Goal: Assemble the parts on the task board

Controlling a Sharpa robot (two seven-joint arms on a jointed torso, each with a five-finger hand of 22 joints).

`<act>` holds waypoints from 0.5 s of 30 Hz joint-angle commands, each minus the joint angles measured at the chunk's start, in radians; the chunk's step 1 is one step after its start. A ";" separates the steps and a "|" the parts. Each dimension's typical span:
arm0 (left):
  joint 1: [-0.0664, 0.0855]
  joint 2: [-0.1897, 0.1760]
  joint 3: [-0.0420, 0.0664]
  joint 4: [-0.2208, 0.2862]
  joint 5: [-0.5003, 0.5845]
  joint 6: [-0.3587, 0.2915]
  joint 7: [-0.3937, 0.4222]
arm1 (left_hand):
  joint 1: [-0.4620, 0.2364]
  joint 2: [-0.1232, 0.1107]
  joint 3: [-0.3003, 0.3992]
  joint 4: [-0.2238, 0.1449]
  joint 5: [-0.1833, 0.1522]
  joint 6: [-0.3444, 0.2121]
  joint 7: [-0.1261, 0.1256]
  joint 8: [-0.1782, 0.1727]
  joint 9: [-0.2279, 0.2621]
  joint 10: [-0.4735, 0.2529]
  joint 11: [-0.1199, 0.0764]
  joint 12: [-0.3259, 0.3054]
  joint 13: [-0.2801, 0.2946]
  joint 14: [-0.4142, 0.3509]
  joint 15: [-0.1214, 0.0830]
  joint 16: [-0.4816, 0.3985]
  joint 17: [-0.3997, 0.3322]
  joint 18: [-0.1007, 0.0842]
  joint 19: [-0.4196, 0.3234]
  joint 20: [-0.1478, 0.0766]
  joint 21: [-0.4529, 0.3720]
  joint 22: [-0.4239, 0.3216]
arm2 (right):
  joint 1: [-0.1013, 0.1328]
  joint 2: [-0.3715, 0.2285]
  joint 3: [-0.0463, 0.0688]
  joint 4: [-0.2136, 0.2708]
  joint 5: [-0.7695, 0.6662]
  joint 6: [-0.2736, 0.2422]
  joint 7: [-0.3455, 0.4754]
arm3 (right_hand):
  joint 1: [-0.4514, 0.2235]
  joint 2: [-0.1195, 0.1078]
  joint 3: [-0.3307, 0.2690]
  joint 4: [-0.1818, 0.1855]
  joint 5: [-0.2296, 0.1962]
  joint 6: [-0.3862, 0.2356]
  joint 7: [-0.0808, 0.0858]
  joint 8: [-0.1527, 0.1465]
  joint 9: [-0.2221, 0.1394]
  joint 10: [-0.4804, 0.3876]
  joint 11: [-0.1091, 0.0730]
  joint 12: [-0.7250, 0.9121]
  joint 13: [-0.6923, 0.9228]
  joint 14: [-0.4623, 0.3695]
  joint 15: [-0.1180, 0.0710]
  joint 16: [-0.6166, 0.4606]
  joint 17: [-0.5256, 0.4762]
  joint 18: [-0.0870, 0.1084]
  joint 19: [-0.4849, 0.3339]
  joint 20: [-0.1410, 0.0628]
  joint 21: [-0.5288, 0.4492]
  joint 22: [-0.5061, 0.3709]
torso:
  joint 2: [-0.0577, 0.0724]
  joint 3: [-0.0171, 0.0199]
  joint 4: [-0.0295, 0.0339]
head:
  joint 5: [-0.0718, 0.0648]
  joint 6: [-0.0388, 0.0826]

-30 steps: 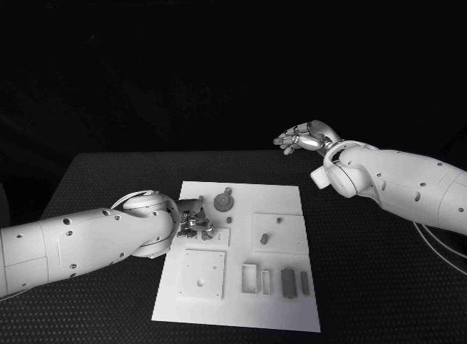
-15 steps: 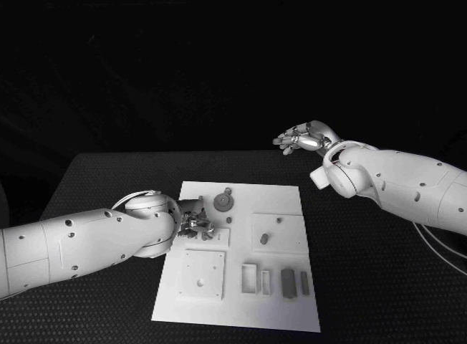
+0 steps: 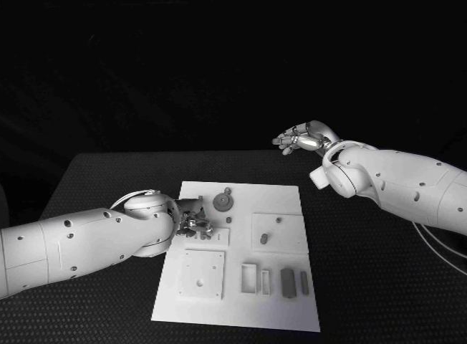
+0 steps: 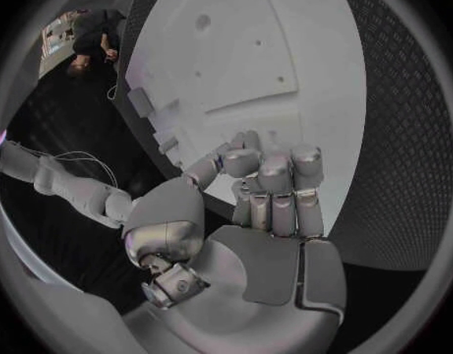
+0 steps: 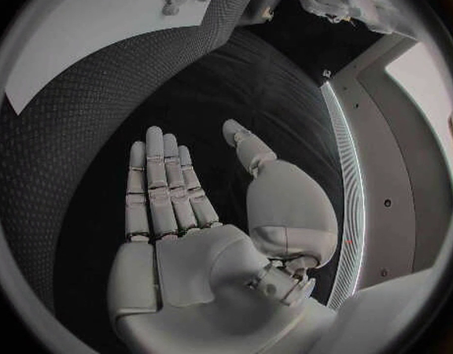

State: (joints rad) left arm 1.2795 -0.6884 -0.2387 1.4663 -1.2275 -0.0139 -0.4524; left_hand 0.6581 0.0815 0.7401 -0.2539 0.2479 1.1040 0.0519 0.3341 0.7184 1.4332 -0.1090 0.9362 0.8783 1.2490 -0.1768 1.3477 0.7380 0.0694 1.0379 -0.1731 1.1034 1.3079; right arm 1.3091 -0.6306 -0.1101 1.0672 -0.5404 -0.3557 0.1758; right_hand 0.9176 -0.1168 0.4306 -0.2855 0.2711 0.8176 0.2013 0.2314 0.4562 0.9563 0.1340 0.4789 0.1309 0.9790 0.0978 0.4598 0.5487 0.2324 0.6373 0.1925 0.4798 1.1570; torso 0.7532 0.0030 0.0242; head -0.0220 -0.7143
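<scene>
Flat white task board (image 3: 280, 308) on pebbled black table (image 3: 378, 287); left hand (image 4: 261, 193) curled, grip unclear; right hand (image 5: 202, 212) flat, splayed.

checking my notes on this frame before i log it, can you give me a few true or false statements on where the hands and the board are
1. The right hand is raised off the task board, past its far edge, fingers straight and apart, holding nothing. True.
2. The left hand is lifted clear of the table, far from the board. False: it is down at the board's left edge, fingers curled in.
3. The board lies on the black table between the two arms. True.
4. The board's front right carries a row of narrow upright pieces. True.
5. The right hand grips a round part. False: its palm is bare.
</scene>
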 commanded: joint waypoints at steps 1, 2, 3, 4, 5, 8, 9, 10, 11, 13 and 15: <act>-0.001 0.001 -0.001 -0.002 -0.013 0.022 -0.004 | 0.012 0.005 0.004 0.000 0.004 0.131 -0.064 0.006 0.000 -0.013 -0.015 0.003 -0.001 0.033 -0.037 0.005 -0.001 0.014 -0.006 -0.096 0.005 0.017 | -0.001 0.001 0.000 0.001 0.001 0.016 0.006 | -0.007 0.002 -0.006 -0.003 0.004 -0.002 0.005 0.005 -0.001 0.006 0.000 -0.004 -0.002 -0.002 0.007 -0.006 -0.001 -0.013 -0.005 0.003 -0.005 0.001 | 0.000 -0.0002 0.0004 | 0.000 0.001; -0.001 0.001 -0.001 -0.002 -0.013 0.025 -0.004 | 0.012 0.005 0.004 0.000 0.004 0.131 -0.064 0.006 0.000 -0.013 -0.015 0.003 -0.002 0.033 -0.037 0.005 -0.001 0.014 -0.006 -0.096 0.005 0.017 | -0.001 0.001 0.000 0.002 0.001 0.016 0.006 | -0.008 0.002 -0.006 -0.003 0.004 -0.002 0.005 0.005 -0.001 0.006 0.000 -0.004 -0.002 -0.002 0.007 -0.007 -0.001 -0.013 -0.005 0.003 -0.005 0.001 | 0.000 -0.0002 0.0004 | 0.000 0.001; -0.001 0.001 -0.001 -0.002 -0.013 0.029 -0.004 | 0.012 0.005 0.004 0.000 0.004 0.131 -0.064 0.006 0.000 -0.013 -0.015 0.003 -0.002 0.033 -0.037 0.005 -0.001 0.014 -0.006 -0.096 0.005 0.017 | -0.001 0.001 0.000 0.002 0.001 0.016 0.006 | -0.008 0.002 -0.006 -0.003 0.004 -0.002 0.005 0.005 -0.002 0.006 0.000 -0.004 -0.002 -0.002 0.007 -0.007 -0.001 -0.013 -0.005 0.003 -0.005 0.001 | 0.000 -0.0001 0.0006 | 0.000 0.001; -0.001 0.001 -0.001 -0.002 -0.013 0.033 -0.004 | 0.012 0.005 0.004 0.000 0.004 0.131 -0.064 0.006 0.000 -0.013 -0.015 0.003 -0.002 0.033 -0.037 0.005 -0.001 0.014 -0.006 -0.096 0.005 0.017 | -0.001 0.001 0.000 0.002 0.001 0.017 0.006 | -0.008 0.002 -0.006 -0.003 0.004 -0.002 0.005 0.005 -0.002 0.006 0.000 -0.005 -0.002 -0.002 0.007 -0.007 -0.001 -0.013 -0.005 0.003 -0.005 0.001 | -0.001 -0.0002 0.0006 | 0.000 0.001; -0.001 0.001 -0.001 -0.001 -0.013 0.037 -0.004 | 0.012 0.005 0.004 0.000 0.004 0.131 -0.064 0.006 0.000 -0.013 -0.015 0.003 -0.002 0.033 -0.037 0.005 -0.001 0.014 -0.006 -0.096 0.005 0.017 | -0.001 0.001 0.000 0.002 0.001 0.017 0.005 | -0.008 0.002 -0.006 -0.003 0.005 -0.002 0.005 0.005 -0.002 0.006 0.000 -0.005 -0.002 -0.002 0.007 -0.007 -0.001 -0.013 -0.005 0.003 -0.005 0.001 | 0.000 -0.0002 0.0004 | 0.000 0.001; -0.001 0.002 -0.001 0.000 -0.012 0.043 -0.004 | 0.012 0.004 0.003 0.000 0.004 0.131 -0.064 0.007 0.000 -0.013 -0.015 0.004 -0.002 0.033 -0.037 0.005 -0.002 0.013 -0.006 -0.096 0.005 0.017 | -0.001 0.001 0.000 0.003 0.001 0.017 0.005 | -0.008 0.002 -0.006 -0.003 0.005 -0.002 0.005 0.005 -0.002 0.006 0.000 -0.005 -0.002 -0.002 0.007 -0.007 -0.001 -0.013 -0.005 0.003 -0.006 0.001 | 0.000 -0.0004 0.0005 | 0.000 0.000; -0.001 0.002 -0.001 0.000 -0.012 0.045 -0.005 | 0.011 0.004 0.003 0.001 0.004 0.131 -0.064 0.007 0.000 -0.013 -0.015 0.004 -0.002 0.033 -0.037 0.005 -0.002 0.013 -0.006 -0.095 0.005 0.017 | -0.001 0.001 0.000 0.003 0.001 0.017 0.005 | -0.008 0.002 -0.006 -0.003 0.005 -0.002 0.005 0.005 -0.002 0.006 0.000 -0.005 -0.003 -0.002 0.007 -0.007 -0.001 -0.013 -0.005 0.003 -0.006 0.001 | 0.000 -0.0001 0.0002 | 0.000 0.000; -0.001 0.002 -0.001 0.001 -0.012 0.048 -0.005 | 0.011 0.004 0.003 0.001 0.003 0.131 -0.064 0.007 0.000 -0.013 -0.015 0.004 -0.002 0.033 -0.037 0.006 -0.002 0.013 -0.007 -0.095 0.005 0.017 | -0.001 0.001 0.000 0.003 0.001 0.017 0.005 | -0.008 0.002 -0.005 -0.003 0.005 -0.002 0.005 0.005 -0.002 0.006 0.000 -0.005 -0.003 -0.002 0.007 -0.007 -0.001 -0.013 -0.005 0.003 -0.006 0.001 | 0.000 0.0001 0.0002 | 0.000 0.000; -0.001 0.003 -0.001 0.001 -0.012 0.051 -0.006 | 0.011 0.004 0.003 0.001 0.003 0.131 -0.064 0.007 0.000 -0.014 -0.015 0.004 -0.002 0.033 -0.037 0.006 -0.002 0.013 -0.007 -0.095 0.005 0.017 | -0.001 0.001 0.000 0.003 0.001 0.017 0.005 | -0.008 0.002 -0.005 -0.003 0.005 -0.002 0.005 0.005 -0.002 0.006 0.000 -0.005 -0.003 -0.002 0.007 -0.007 -0.001 -0.013 -0.005 0.003 -0.006 0.001 | 0.000 0.0001 0.0002 | 0.000 0.000; -0.001 0.003 -0.001 0.001 -0.012 0.056 -0.008 | 0.011 0.004 0.003 0.001 0.003 0.131 -0.064 0.007 0.000 -0.014 -0.015 0.004 -0.002 0.033 -0.037 0.006 -0.002 0.013 -0.007 -0.095 0.005 0.017 | -0.001 0.001 0.000 0.003 0.001 0.017 0.005 | -0.008 0.002 -0.005 -0.003 0.005 -0.002 0.005 0.005 -0.002 0.006 0.000 -0.005 -0.003 -0.002 0.007 -0.007 -0.001 -0.013 -0.005 0.003 -0.006 0.001 | 0.000 0.0003 0.0000 | 0.000 0.000; -0.002 0.004 -0.001 0.001 -0.014 0.060 -0.011 | 0.011 0.004 0.003 0.001 0.003 0.131 -0.064 0.007 0.000 -0.014 -0.015 0.004 -0.002 0.033 -0.037 0.006 -0.002 0.013 -0.007 -0.095 0.005 0.017 | -0.001 0.000 0.000 0.005 0.001 0.017 0.005 | -0.008 0.002 -0.005 -0.003 0.005 -0.002 0.005 0.005 -0.002 0.006 0.000 -0.005 -0.003 -0.002 0.007 -0.007 -0.002 -0.013 -0.005 0.003 -0.006 0.001 | 0.000 0.0007 -0.0002 | 0.001 0.000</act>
State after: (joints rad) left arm 1.2806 -0.6863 -0.2376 1.4666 -1.2331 0.0080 -0.4530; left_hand 0.6593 0.0803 0.7398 -0.2539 0.2486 1.1041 0.0518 0.3379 0.7188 1.4332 -0.1089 0.9362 0.8771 1.2493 -0.1766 1.3476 0.7370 0.0693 1.0380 -0.1731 1.1034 1.3077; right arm 1.3086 -0.6304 -0.1101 1.0696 -0.5394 -0.3540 0.1755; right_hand 0.9177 -0.1168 0.4307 -0.2855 0.2711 0.8177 0.2014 0.2314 0.4553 0.9562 0.1340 0.4790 0.1289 0.9790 0.0978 0.4598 0.5488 0.2324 0.6373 0.1925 0.4798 1.1568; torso 0.7531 0.0030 0.0245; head -0.0216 -0.7146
